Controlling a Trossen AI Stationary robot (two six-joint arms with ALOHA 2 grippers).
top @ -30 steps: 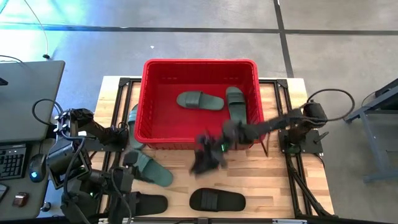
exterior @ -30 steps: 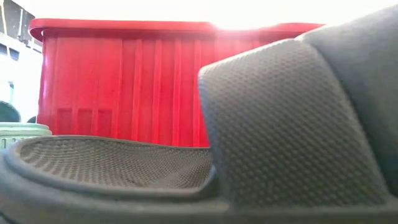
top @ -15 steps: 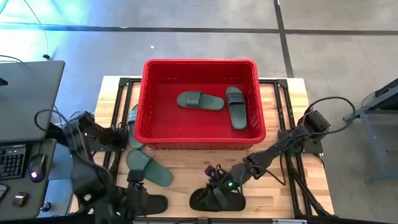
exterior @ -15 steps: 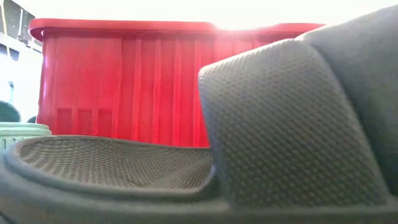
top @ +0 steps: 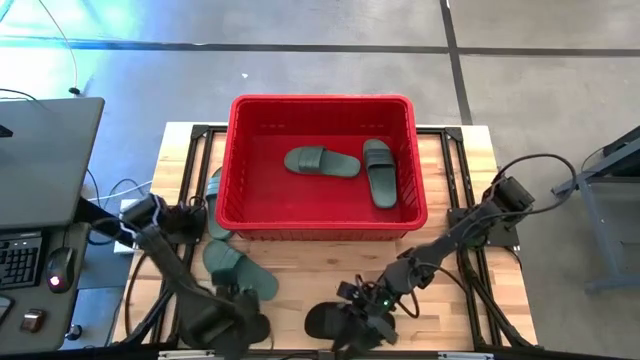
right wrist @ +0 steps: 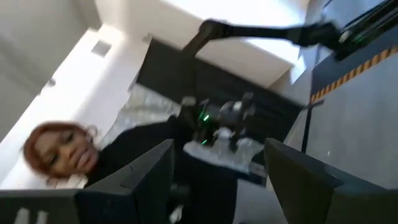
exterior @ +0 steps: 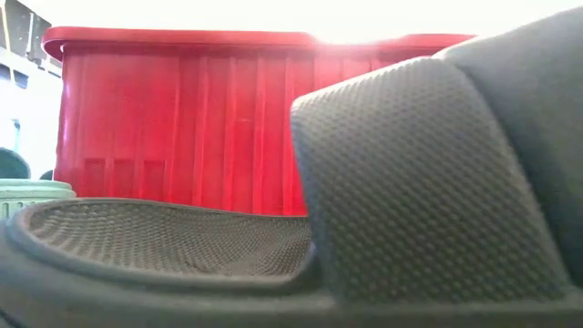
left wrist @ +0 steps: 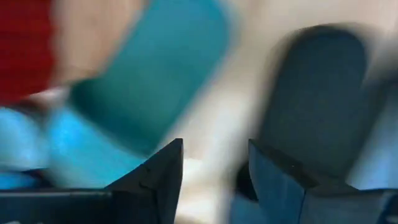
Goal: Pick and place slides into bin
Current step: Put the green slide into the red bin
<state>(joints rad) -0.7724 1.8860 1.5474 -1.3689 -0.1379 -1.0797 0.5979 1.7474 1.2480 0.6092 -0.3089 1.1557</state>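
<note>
The red bin (top: pixel 320 104) stands at the table's far middle and holds two green slides (top: pixel 322 161) (top: pixel 380 172). Another green slide (top: pixel 240 270) lies flat on the table near the bin's near left corner. One more (top: pixel 213 205) leans by the bin's left wall. Two black slides lie flat at the near edge, one left (top: pixel 258 328) and one in the middle (top: pixel 320 322). My left gripper (top: pixel 228 318) is open over the left black slide (left wrist: pixel 317 93). My right gripper (top: pixel 360 318) is open over the middle black slide. My left gripper stands over the left black slide, and it does not touch it. My right gripper stands over the strap end of the middle black slide, and the fingers do not touch it.
In the low view a black slide (exterior: pixel 410 182) fills the foreground in front of the bin's wall (exterior: pixel 182 128). A desk with a keyboard (top: pixel 20 260) stands left of the table. A person (right wrist: pixel 59 152) shows beyond the table in the right wrist view.
My right gripper has gone from the bin's near wall toward the table's near edge, over the middle black slide. My left gripper has come down over the left black slide. No slide has moved.
</note>
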